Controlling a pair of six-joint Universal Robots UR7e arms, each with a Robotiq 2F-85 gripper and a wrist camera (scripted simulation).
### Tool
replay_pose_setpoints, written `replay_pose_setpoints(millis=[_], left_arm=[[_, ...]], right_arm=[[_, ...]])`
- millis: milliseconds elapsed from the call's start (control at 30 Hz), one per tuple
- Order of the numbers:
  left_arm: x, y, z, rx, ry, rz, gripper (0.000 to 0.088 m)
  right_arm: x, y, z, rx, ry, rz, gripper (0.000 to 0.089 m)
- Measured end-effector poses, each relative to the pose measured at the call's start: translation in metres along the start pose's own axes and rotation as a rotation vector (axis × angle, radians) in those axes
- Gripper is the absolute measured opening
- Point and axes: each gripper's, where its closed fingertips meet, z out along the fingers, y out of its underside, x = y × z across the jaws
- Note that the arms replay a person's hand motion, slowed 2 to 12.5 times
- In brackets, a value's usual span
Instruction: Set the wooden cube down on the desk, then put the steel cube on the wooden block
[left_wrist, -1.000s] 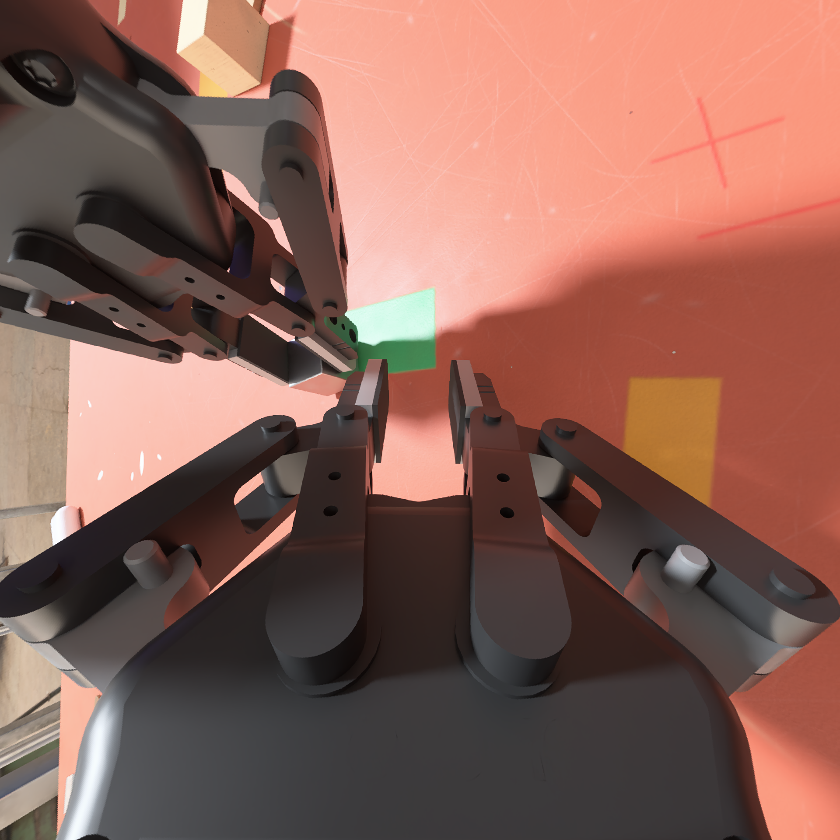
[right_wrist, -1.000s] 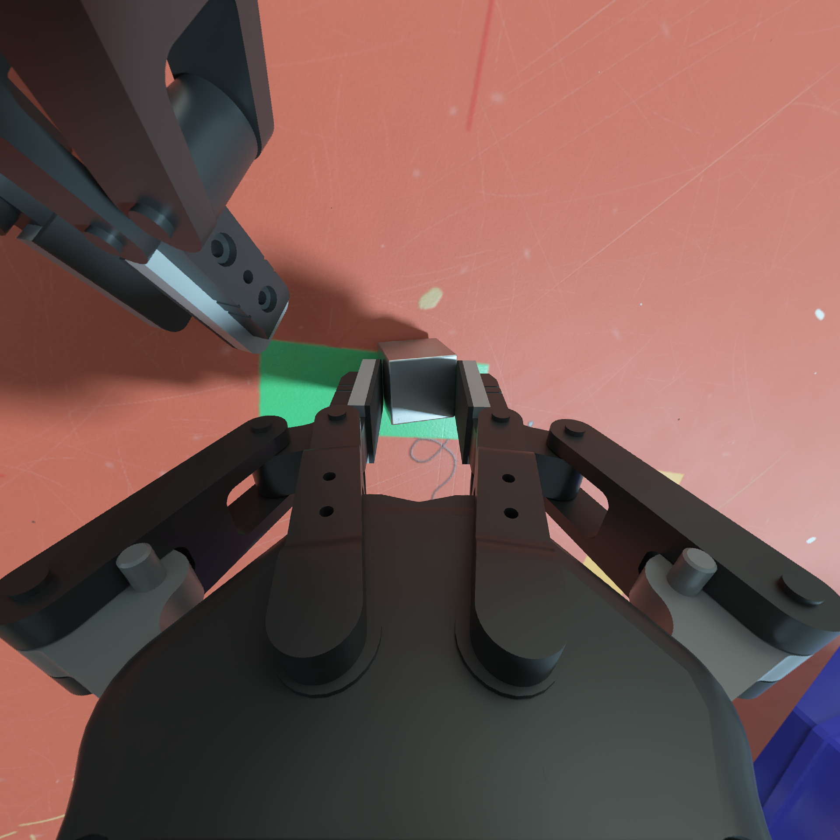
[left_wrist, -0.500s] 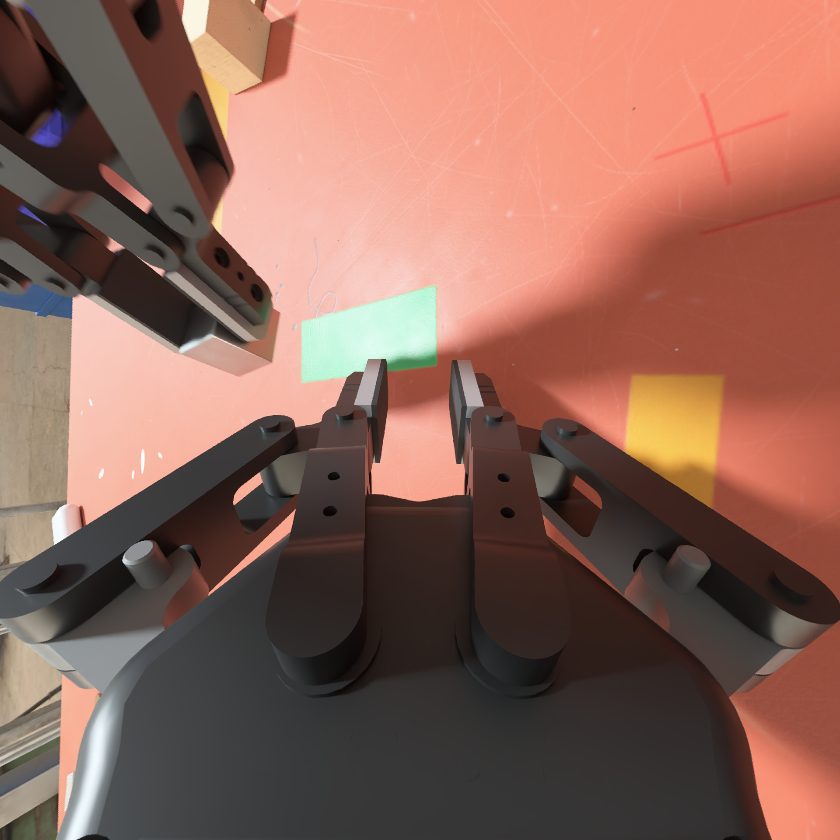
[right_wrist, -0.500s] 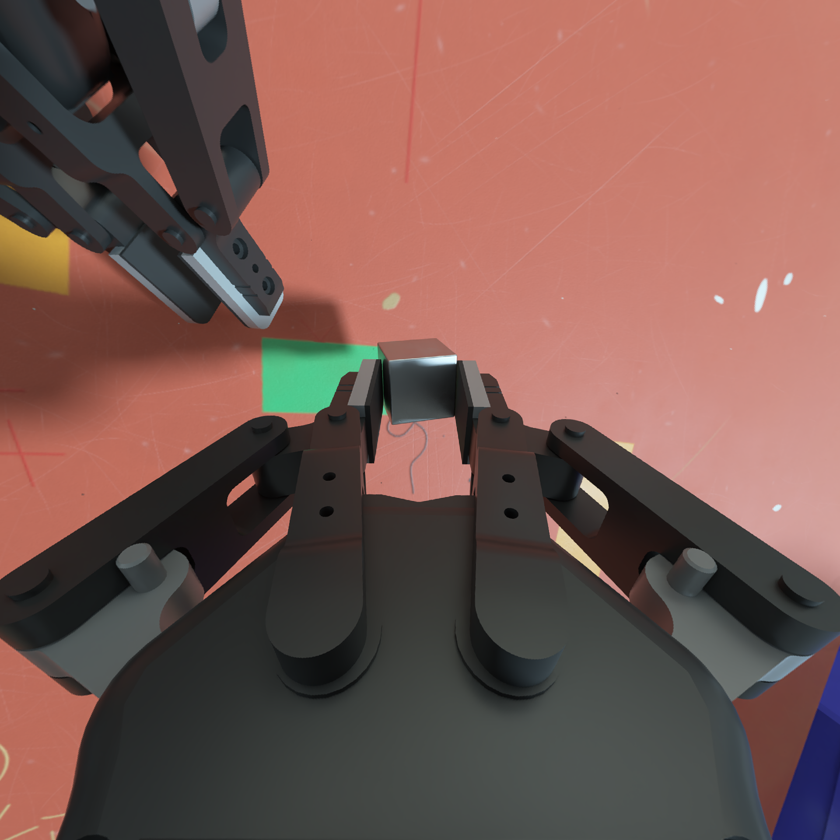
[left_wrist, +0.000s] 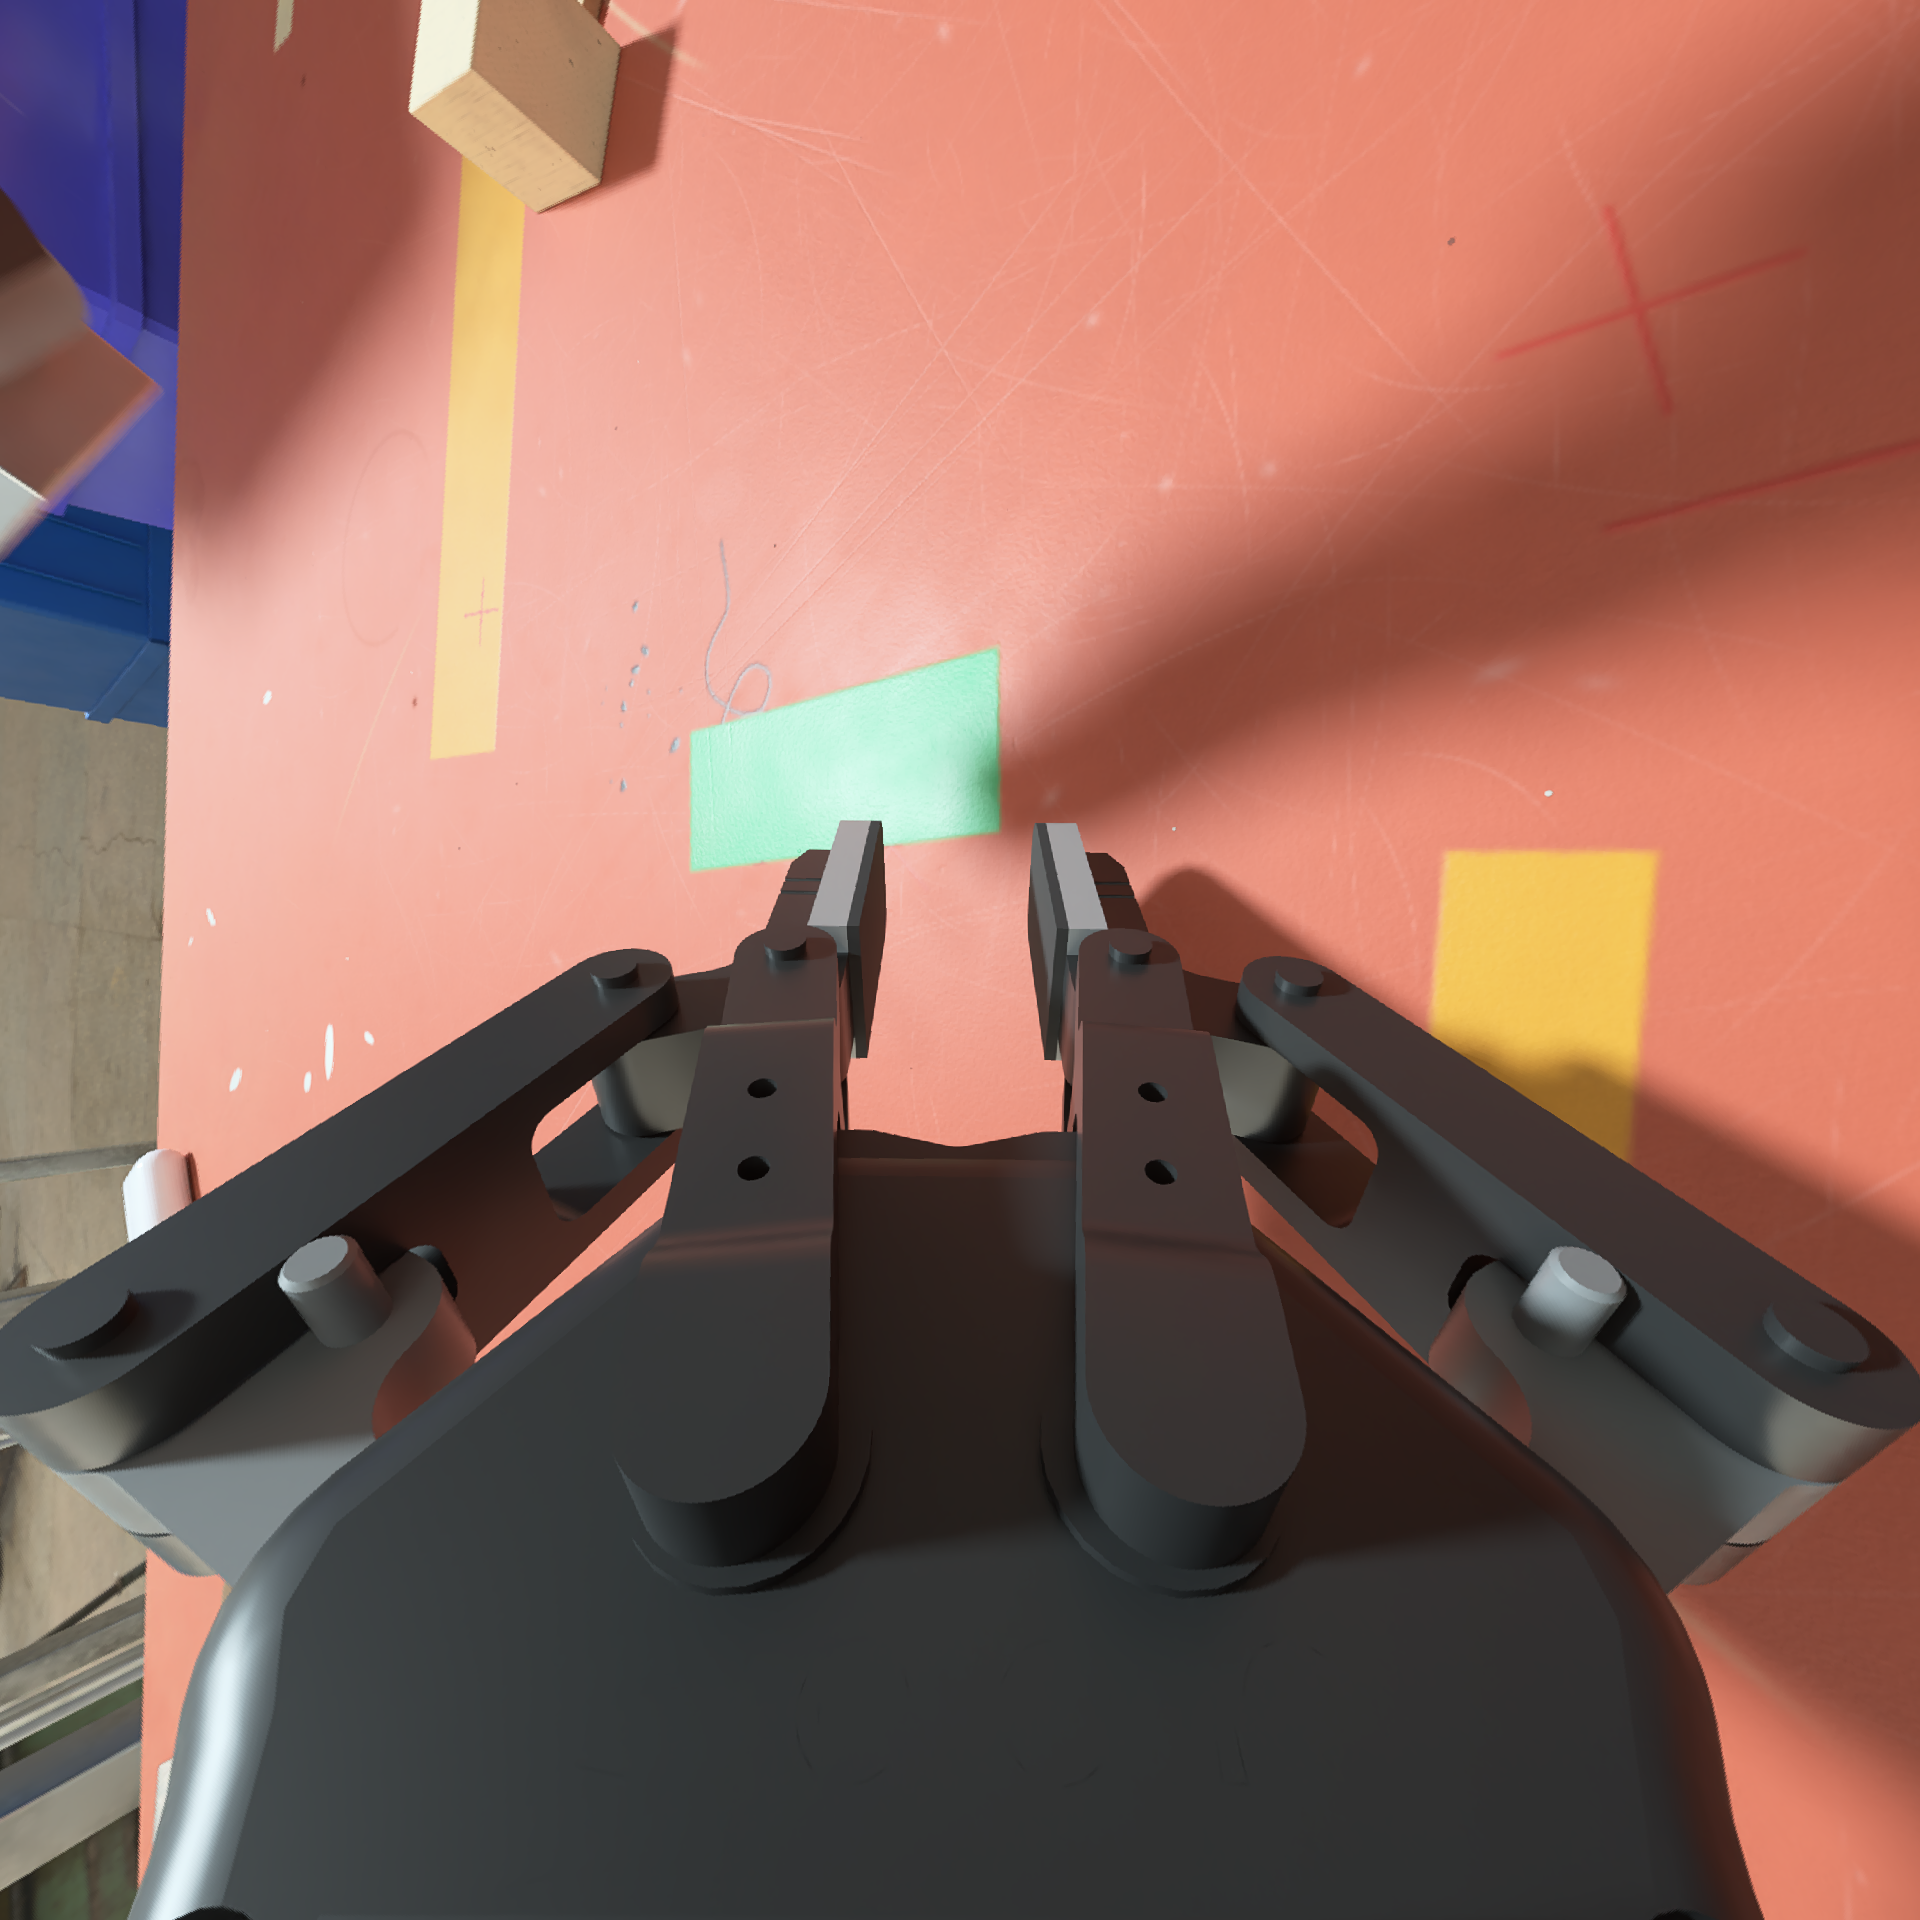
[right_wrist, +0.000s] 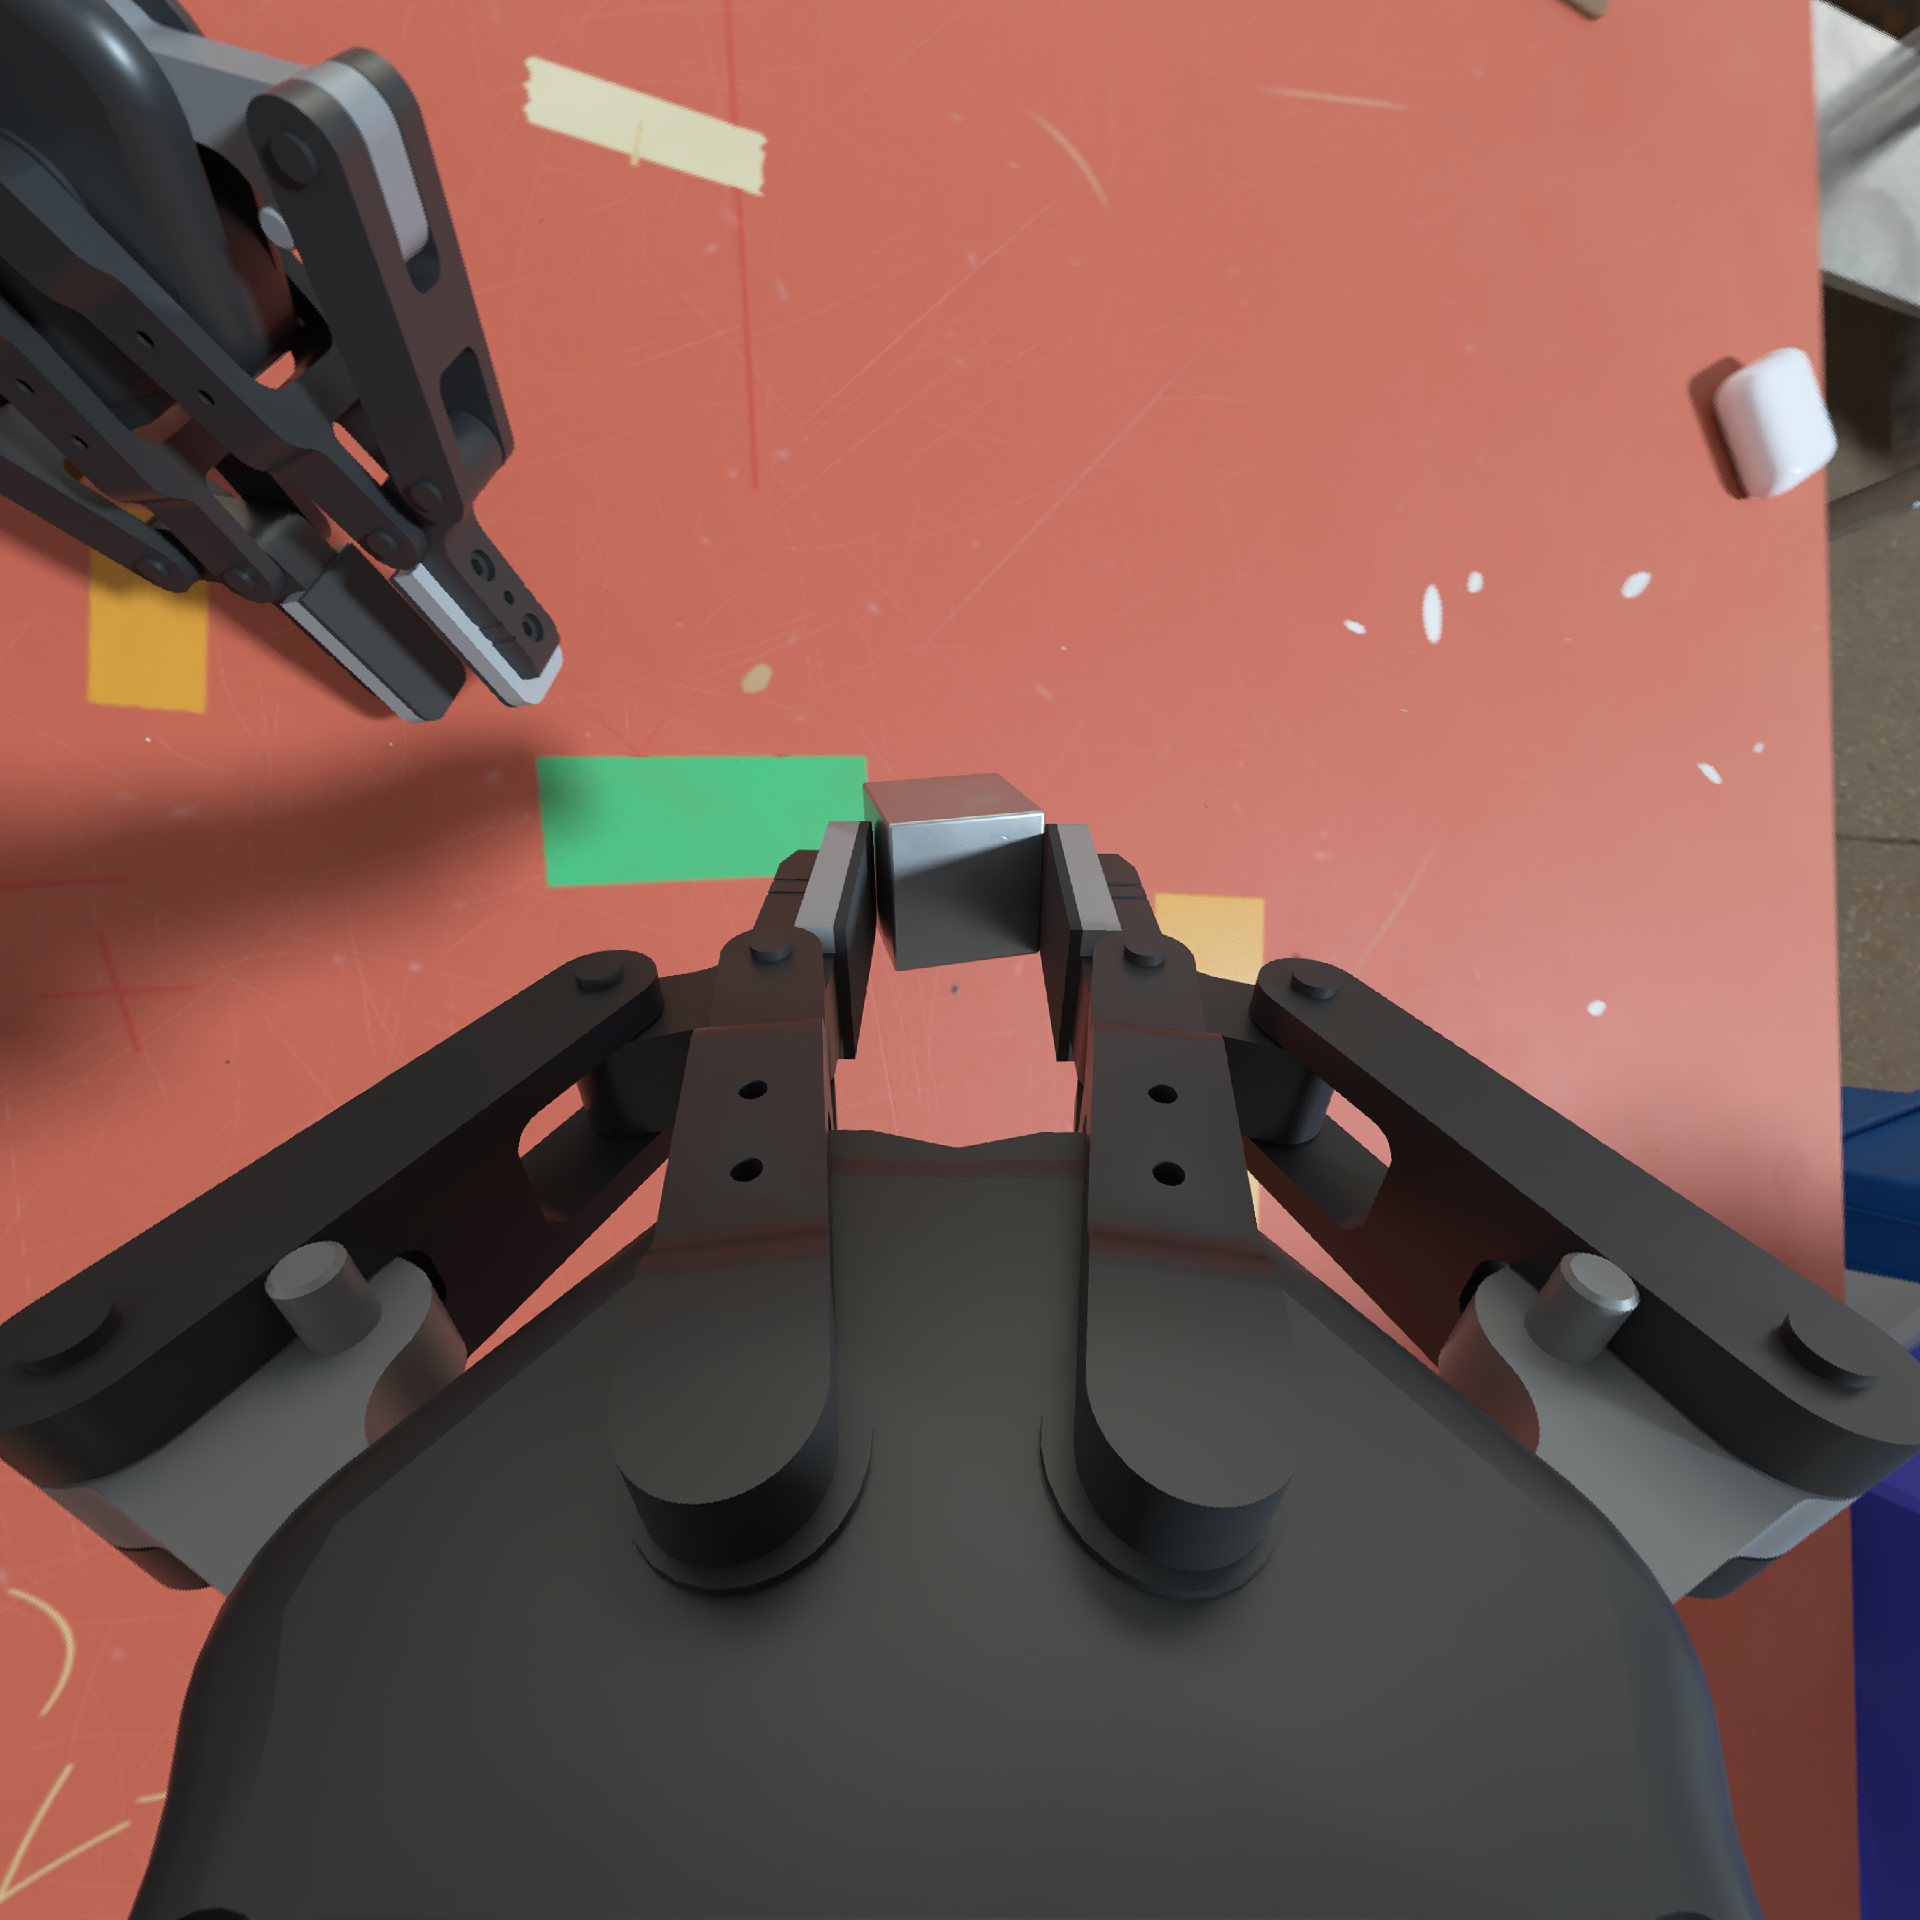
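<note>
The wooden cube (left_wrist: 509, 94) rests on the salmon desk (left_wrist: 1247, 416) at the top left of the left wrist view, partly on a yellow strip (left_wrist: 478, 468). My left gripper (left_wrist: 956, 894) is open and empty, above the desk next to a green patch (left_wrist: 842, 758). It also shows in the right wrist view (right_wrist: 468, 665) at the upper left. My right gripper (right_wrist: 956, 894) is shut on the steel cube (right_wrist: 956, 873) and holds it above the desk. A blurred block (left_wrist: 62, 395) at the left edge of the left wrist view cannot be made out.
A blue bin (left_wrist: 83, 312) stands past the desk's left edge. A white cylinder (right_wrist: 1771, 421) lies at the desk's left edge. A yellow patch (left_wrist: 1538, 977), the green patch (right_wrist: 696, 821) and a pale tape strip (right_wrist: 644, 125) mark the desk.
My right gripper has lifted away with the steel cube and moved left out of the left wrist view. The left gripper has stayed over the green patch, open and empty.
</note>
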Motion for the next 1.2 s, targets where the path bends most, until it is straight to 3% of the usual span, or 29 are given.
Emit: replay_pose_setpoints(millis=[367, 667, 967, 1200], left_arm=[[0.000, 0.000, 0.000, 0.001, -0.001, -0.001, 0.0255], [0.000, 0.001, 0.000, -0.001, 0.000, -0.002, 0.0256], [0.000, 0.001, 0.000, -0.001, 0.000, -0.002, 0.0258], [0.000, 0.001, 0.000, -0.004, -0.001, -0.002, 0.0259]], right_arm=[[0.041, 0.021, -0.059, 0.040, 0.123, 0.076, 0.0288], [0.071, 0.076, -0.093, -0.101, 0.212, 0.147, 0.0288], [0.078, 0.154, -0.099, -0.324, 0.212, 0.258, 0.0288], [0.072, 0.195, -0.084, -0.422, 0.167, 0.316, 0.0288]])
